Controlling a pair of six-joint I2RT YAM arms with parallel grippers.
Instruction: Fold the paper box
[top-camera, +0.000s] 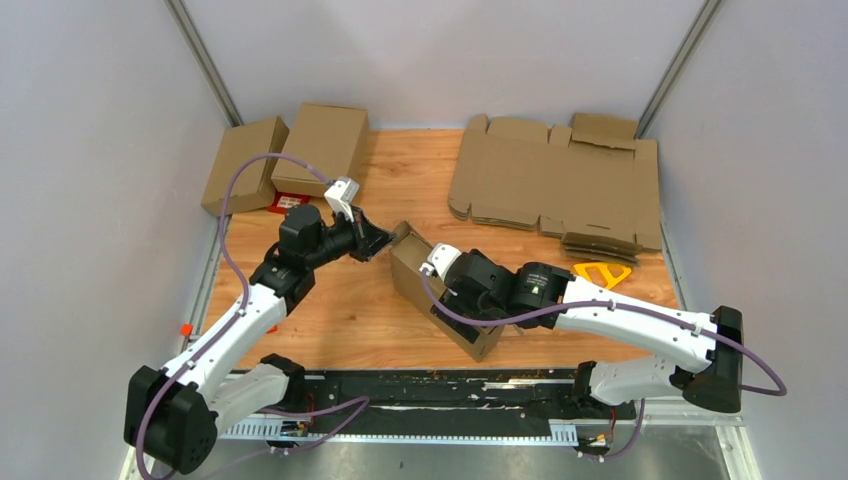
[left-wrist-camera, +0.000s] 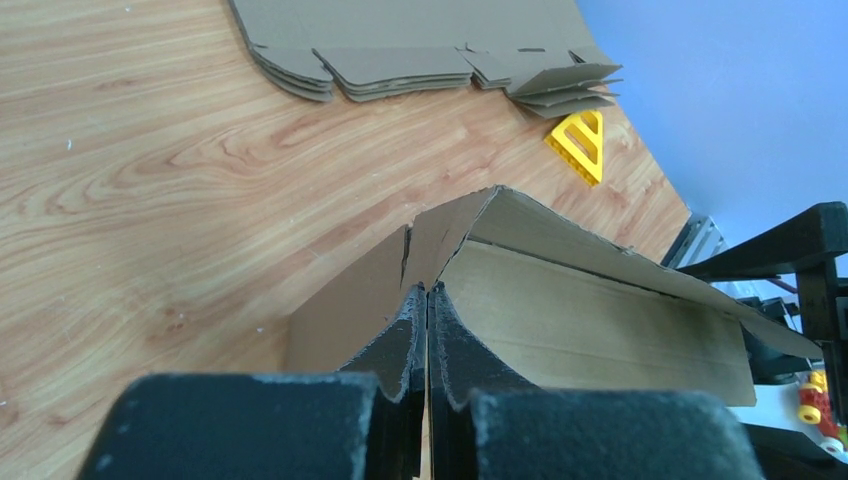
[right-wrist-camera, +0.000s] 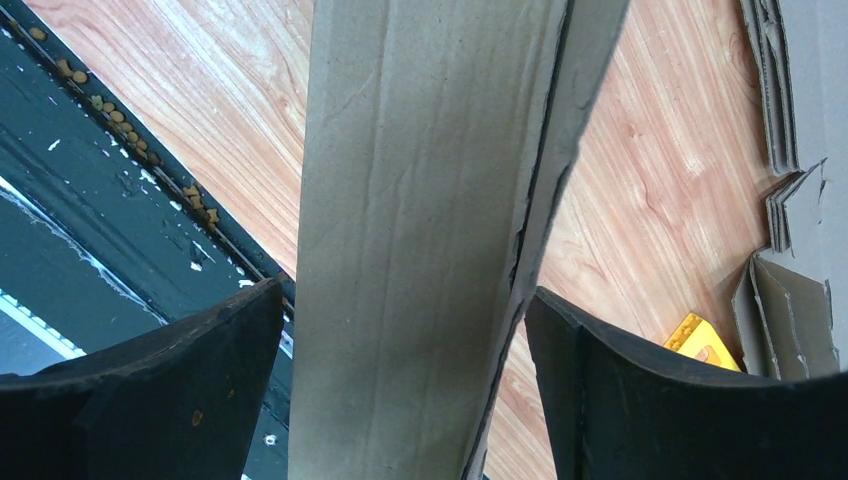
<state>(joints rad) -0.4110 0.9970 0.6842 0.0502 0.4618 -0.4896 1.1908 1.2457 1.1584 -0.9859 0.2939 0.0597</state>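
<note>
Starting way over on the left: a closed brown box (top-camera: 245, 165) and its twin (top-camera: 322, 148) lying side by side at the far corner of the wooden table (top-camera: 340, 310), small red card (top-camera: 290, 201) tucked at their near edge. Next up, left gripper (left-wrist-camera: 428, 300), fingers (left-wrist-camera: 395, 345) pressed flat against each other, tips right up at the corner flap of the paper box (top-camera: 412, 268). Can't tell from the wrist view about any cardboard actually caught in that seam versus just sitting behind it. Paper box itself about mid-table, half formed, running diagonally from the left gripper's tips back toward the near side, top panel sloping over like a little roof. Moving right, right gripper (right-wrist-camera: 402, 290) spread wide, one finger (right-wrist-camera: 150, 390) on each side of a long box wall, sliver of table showing beside the right-hand one, but gripping the box across its width. Further right, small yellow triangle thing (top-camera: 600, 273) lying on the wood just past the right arm. Behind that, toward the far right, big stack of flat notched cardboard sheets (top-camera: 555, 180), well apart from the paper box. Along the near edge, black strip (top-camera: 430, 390) between the two arm bases.
</note>
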